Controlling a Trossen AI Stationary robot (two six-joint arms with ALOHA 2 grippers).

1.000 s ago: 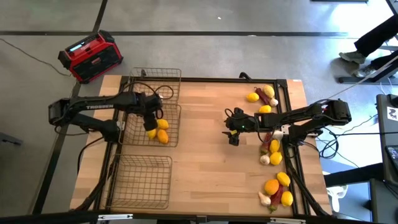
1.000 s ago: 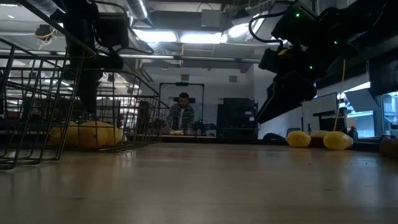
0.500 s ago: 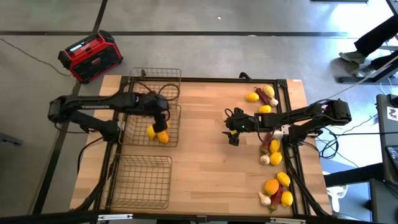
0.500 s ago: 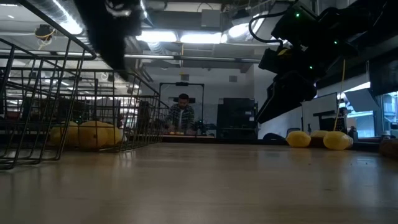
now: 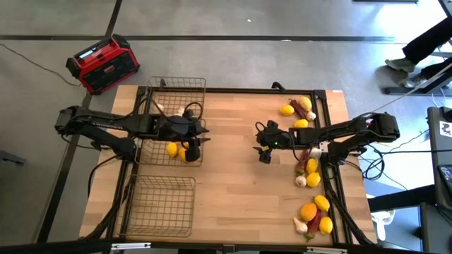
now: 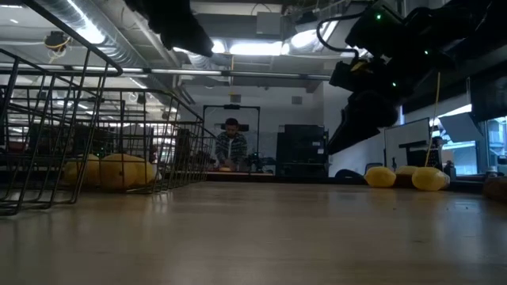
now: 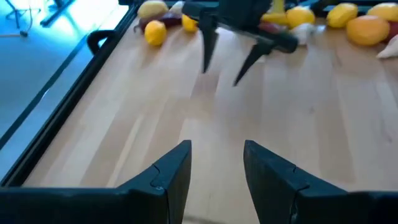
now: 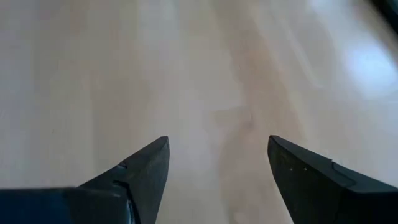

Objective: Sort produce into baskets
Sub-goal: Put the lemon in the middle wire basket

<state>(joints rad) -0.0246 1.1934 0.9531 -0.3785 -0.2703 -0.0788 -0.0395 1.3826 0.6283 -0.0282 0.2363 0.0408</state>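
Three wire baskets stand along the table's left: a far one [image 5: 169, 88], a middle one [image 5: 150, 144] and a near one [image 5: 161, 204]. Two lemons [image 5: 171, 149] and an orange citrus [image 5: 186, 154] lie on the middle basket's floor; they also show in the low view [image 6: 111, 170]. My left gripper [image 5: 201, 134] hovers over that basket's right rim, open and empty [image 7: 217, 149]. My right gripper [image 5: 263, 156] hangs open and empty over bare wood mid-table [image 8: 217, 146]. Loose lemons [image 5: 287, 110], garlic, chilies and oranges [image 5: 308, 211] lie along the table's right side.
A red-and-black box [image 5: 104, 63] sits on the floor beyond the far left corner. A black frame rail [image 5: 326, 141] runs along the right side beside the produce. Bare wood [image 5: 226, 190] lies between the baskets and the right gripper. A person [image 6: 230, 146] sits far behind the table.
My left gripper has risen and gone toward the table's right edge, from over the produce in the middle basket to above the basket's right rim, tipping up from pointing down to about halfway level. The produce in the basket has stayed put.
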